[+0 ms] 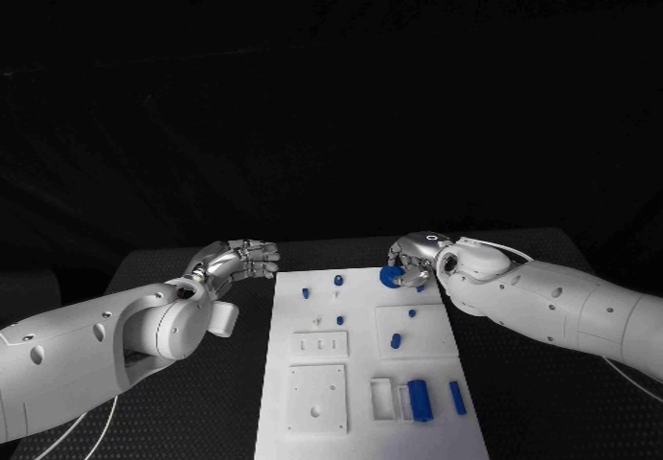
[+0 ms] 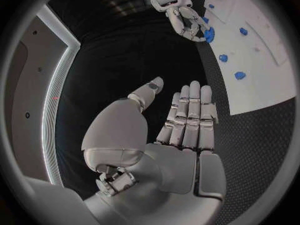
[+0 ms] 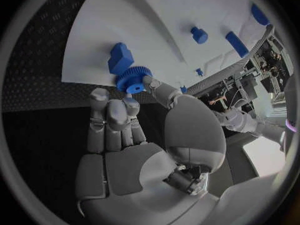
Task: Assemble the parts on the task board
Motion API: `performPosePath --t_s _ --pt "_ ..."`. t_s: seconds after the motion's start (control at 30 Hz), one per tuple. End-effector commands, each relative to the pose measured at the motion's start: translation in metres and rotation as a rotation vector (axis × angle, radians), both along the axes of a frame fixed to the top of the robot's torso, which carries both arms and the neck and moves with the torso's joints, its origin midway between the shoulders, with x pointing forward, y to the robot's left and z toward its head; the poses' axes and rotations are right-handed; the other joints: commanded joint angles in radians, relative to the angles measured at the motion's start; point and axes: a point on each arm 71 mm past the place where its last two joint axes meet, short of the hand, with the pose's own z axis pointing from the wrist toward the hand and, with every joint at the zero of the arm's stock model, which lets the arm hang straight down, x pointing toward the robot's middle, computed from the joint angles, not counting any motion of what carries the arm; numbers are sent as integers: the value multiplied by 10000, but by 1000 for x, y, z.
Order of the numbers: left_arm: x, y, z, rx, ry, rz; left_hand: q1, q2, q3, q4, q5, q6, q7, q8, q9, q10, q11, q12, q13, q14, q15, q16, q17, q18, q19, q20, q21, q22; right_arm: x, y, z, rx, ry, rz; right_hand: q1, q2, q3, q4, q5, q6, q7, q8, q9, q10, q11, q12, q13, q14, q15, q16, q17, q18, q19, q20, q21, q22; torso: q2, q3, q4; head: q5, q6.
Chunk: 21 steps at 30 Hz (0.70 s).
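Right hand (image 1: pixel 422 257) at the board's 1 o'clock corner, pinching a blue gear (image 3: pixel 132 80) between thumb and fingertips, just above the task board (image 1: pixel 362 398) edge. A blue block (image 3: pixel 120 58) sits on the board right beside the gear. Left hand (image 1: pixel 238 260) off the board at its 11 o'clock corner, over the black table (image 1: pixel 546 383), holding nothing; fingers straight and close together in the wrist view. More blue parts (image 1: pixel 420 400) lie toward the board's 5 o'clock corner.
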Motion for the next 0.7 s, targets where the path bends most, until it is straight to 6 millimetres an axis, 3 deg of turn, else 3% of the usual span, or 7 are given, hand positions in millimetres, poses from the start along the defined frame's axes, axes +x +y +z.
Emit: performPosePath --t_s 0.03,0.17,0.2,0.27,0.37,0.57,0.7 --pt "-1 -2 1 -35 -92 -174 -84 -33 14 -58 63 -60 -8 -34 -9 -62 20 -70 -17 -63 6 -46 13 157 -56 -19 60 184 -7 -5 -22 -903 970 26 69 254 152 -54 14 790 210 150 118 17 -90 48 -23 -18 -102 -43 21 425 -98 -3 62 201 -2 0 -3 0 -25" --pt "-1 -2 1 -28 -92 -162 -86 -31 15 -57 63 -60 -7 -34 -9 -62 20 -71 -17 -62 6 -48 15 157 -56 -18 61 184 -7 -5 -23 -980 955 31 -7 525 342 -179 101 1098 107 286 200 68 -194 30 -57 -10 -188 -74 57 425 -132 29 110 200 -8 -1 -9 -7 -20" --pt "-1 -2 1 -31 -90 -170 -86 -31 16 -57 63 -60 -7 -34 -9 -61 20 -72 -17 -62 6 -48 15 157 -57 -18 61 184 -7 -4 -23 -975 952 45 -107 630 478 -254 852 1161 70 304 225 96 -208 23 -71 -7 -204 -85 76 425 -151 48 134 201 -8 -1 -9 -7 -20" --pt "-1 -2 1 -32 -87 -175 -87 -30 17 -56 63 -60 -7 -34 -9 -61 20 -72 -17 -62 6 -49 16 157 -57 -18 61 184 -7 -4 -22 -974 902 67 -217 730 575 -386 1172 1184 69 297 240 115 -222 16 -83 0 -221 -95 96 425 -158 57 161 198 -6 1 -2 -15 -14" --pt "-1 -3 1 -32 -83 -180 -89 -29 18 -55 63 -60 -7 -34 -9 -60 20 -73 -17 -62 7 -51 18 156 -57 -17 62 184 -7 -2 -22 -1009 787 103 -340 719 582 -435 1038 1212 62 296 255 134 -228 13 -90 12 -226 -105 110 425 -144 60 185 190 -6 3 -1 -16 -6" --pt "-1 -2 1 -31 -73 -183 -93 -29 19 -54 63 -60 -6 -34 -9 -60 20 -75 -18 -61 7 -53 20 156 -58 -17 64 184 -8 1 -19 -1108 356 171 -595 299 344 -332 480 1250 43 288 291 184 -247 7 -110 52 -242 -128 135 425 -72 41 226 164 -3 4 -1 -17 6" --pt "-1 -2 1 -43 -56 -173 -93 -29 19 -54 64 -61 -6 -34 -9 -61 20 -75 -18 -61 7 -53 21 156 -59 -17 64 184 -10 6 -15 -1110 -179 291 -606 252 334 -301 424 1250 40 285 294 188 -245 5 -113 54 -244 -132 137 425 -66 38 226 160 -3 4 -11 -5 19"
